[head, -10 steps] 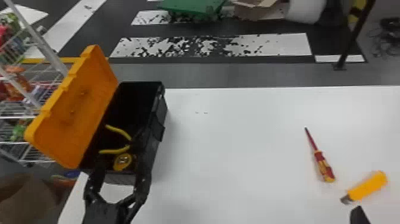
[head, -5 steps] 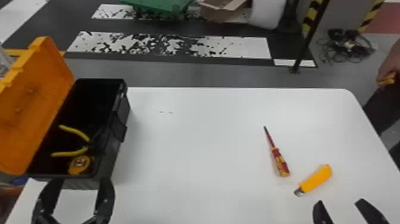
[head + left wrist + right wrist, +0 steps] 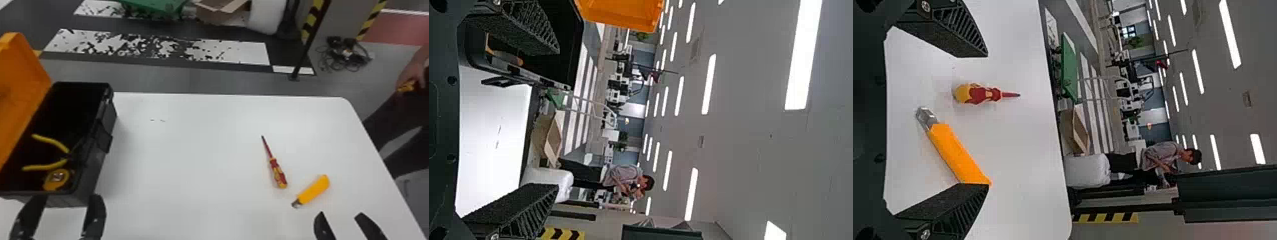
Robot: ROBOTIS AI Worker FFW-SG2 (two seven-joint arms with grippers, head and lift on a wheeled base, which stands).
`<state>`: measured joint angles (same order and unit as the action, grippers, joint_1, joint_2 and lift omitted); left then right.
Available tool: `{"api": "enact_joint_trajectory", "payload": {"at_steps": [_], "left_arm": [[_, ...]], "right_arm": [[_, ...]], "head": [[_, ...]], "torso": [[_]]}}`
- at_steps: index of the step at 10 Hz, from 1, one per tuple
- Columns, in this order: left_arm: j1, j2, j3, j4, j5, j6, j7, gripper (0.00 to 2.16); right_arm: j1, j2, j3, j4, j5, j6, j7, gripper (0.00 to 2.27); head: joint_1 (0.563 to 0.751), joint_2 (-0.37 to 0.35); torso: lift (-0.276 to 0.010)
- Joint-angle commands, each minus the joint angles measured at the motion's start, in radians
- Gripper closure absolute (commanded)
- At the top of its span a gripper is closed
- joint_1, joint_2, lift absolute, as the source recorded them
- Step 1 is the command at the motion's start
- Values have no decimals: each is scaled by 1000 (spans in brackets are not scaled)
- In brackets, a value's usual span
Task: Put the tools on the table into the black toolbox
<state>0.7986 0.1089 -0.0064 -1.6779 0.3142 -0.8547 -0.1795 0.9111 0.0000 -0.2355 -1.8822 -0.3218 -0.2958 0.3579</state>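
head view swung right | right pincer (image 3: pixel 340 213) wide, near yellow plastic utility knife (image 3: pixel 312 192) | left pincer (image 3: pixel 67 198) wide, well apart from knife | knife pickup likely next

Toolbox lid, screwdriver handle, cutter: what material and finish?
Lid: likely plastic, fairly matte; even orange, no metallic glint.
Screwdriver handle: smooth, red and yellow; plastic or rubber.
Cutter body: probably smooth plastic, evenly coloured; grey, shiny tip suggests metal.
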Motion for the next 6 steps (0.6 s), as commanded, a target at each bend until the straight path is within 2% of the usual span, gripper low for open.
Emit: {"api": "enact_joint_trajectory", "payload": {"at_steps": [1,6], "left_arm": [[-1,-2,0,1,0,1,0,33],[-12,0,-9,18,0,1,0,33]], "right_arm": [[-17,1,-4,0,-3,50,-20,76],[-60,1,-4,-54,-3,292,-168,83]], "head": [[695,-93],[695,-141]], "torso": [[-75],[-75]]}}
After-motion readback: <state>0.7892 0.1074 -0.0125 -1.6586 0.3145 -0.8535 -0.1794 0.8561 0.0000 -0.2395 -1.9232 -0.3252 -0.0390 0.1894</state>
